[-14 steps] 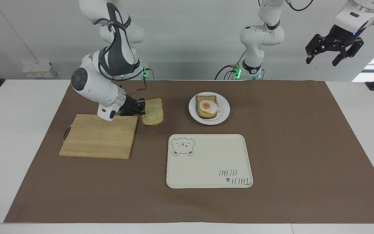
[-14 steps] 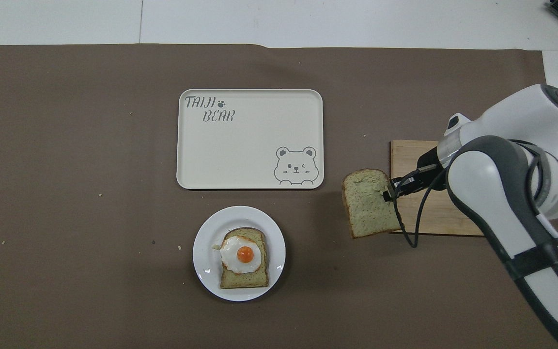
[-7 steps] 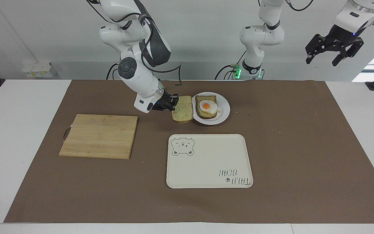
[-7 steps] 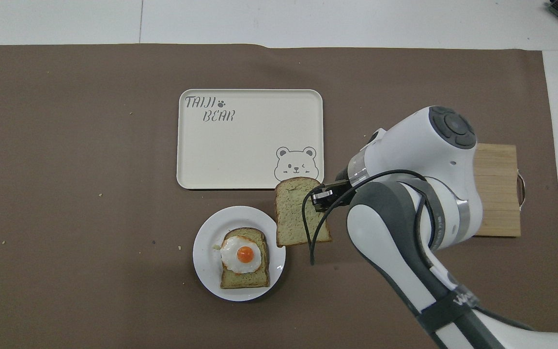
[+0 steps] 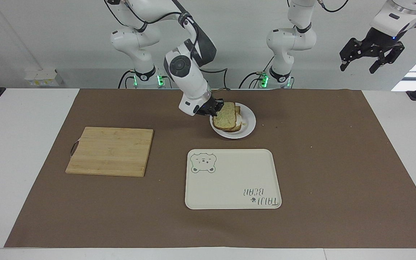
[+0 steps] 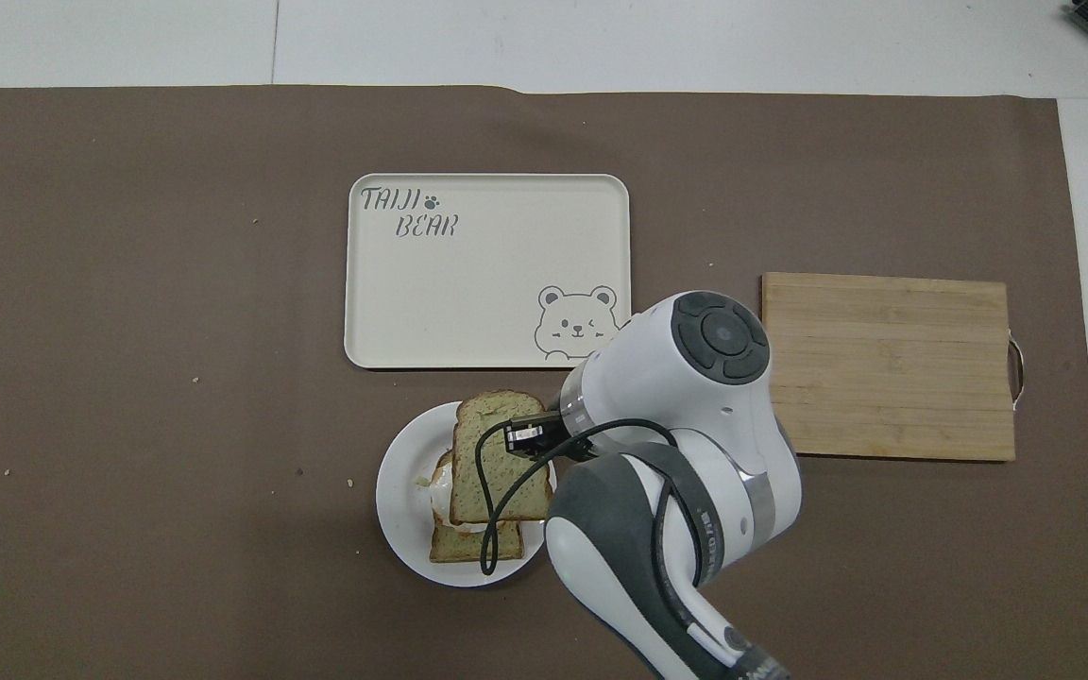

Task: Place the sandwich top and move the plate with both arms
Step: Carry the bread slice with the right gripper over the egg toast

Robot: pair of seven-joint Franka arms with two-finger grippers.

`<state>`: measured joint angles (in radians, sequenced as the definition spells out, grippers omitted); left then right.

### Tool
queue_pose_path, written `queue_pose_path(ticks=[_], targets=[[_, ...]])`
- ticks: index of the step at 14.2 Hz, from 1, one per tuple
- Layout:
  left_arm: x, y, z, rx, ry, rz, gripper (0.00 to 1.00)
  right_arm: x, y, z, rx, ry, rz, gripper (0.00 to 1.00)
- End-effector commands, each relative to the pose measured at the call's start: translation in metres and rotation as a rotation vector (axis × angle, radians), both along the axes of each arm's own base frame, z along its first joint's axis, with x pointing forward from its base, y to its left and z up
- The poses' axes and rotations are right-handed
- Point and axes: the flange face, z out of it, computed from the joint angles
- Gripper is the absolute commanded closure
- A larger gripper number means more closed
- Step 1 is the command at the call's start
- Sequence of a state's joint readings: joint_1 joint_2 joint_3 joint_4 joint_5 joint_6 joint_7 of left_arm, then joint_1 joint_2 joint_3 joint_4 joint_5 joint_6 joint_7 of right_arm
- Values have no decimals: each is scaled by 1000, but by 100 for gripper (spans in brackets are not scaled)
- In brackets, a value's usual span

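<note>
My right gripper point(image 5: 218, 107) point(image 6: 523, 436) is shut on one edge of the sandwich top point(image 5: 225, 117) point(image 6: 495, 455), a pale speckled slice with a brown crust. It holds the slice over the small white plate point(image 5: 250, 127) point(image 6: 397, 499), nearly level, covering most of the lower bread slice point(image 5: 235, 127) point(image 6: 467, 546) and its fried egg. Only a bit of egg white point(image 6: 434, 480) peeks out. Whether the two slices touch I cannot tell. My left gripper point(image 5: 372, 60) waits open, high in the air off the left arm's end of the table, holding nothing.
A cream tray point(image 5: 229, 180) point(image 6: 487, 283) with a bear drawing lies farther from the robots than the plate. A wooden cutting board point(image 5: 110, 151) point(image 6: 886, 365) lies bare toward the right arm's end. A brown mat point(image 5: 338, 162) covers the table.
The right arm has carried the sandwich top from beside the cutting board across to over the plate, and the slice now hides the egg. The left arm has not moved.
</note>
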<state>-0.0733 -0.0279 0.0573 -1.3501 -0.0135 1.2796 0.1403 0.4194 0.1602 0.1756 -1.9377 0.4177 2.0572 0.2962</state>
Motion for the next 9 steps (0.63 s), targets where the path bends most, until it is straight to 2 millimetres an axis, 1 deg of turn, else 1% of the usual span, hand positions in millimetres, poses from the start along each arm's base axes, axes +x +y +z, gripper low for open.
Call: queue_pose_path(ticks=[1, 2, 3, 4, 5, 8, 9], targets=[[-9, 1, 1, 8, 7, 10, 0, -21, 9, -9, 5, 25, -13, 100], [-8, 2, 0, 8, 5, 11, 0, -28, 20, -16, 4, 20, 1, 100], [-9, 2, 1, 7, 3, 10, 0, -33, 27, -22, 5, 11, 7, 100], [-9, 1, 1, 7, 7, 8, 0, -38, 30, -28, 2, 8, 11, 100], [-8, 2, 0, 8, 5, 11, 0, -48, 38, -35, -4, 11, 33, 100], [-8, 2, 0, 7, 5, 10, 0, -53, 42, -54, -14, 12, 34, 100], [-9, 1, 1, 7, 3, 8, 0, -55, 45, -58, -15, 11, 35, 100]])
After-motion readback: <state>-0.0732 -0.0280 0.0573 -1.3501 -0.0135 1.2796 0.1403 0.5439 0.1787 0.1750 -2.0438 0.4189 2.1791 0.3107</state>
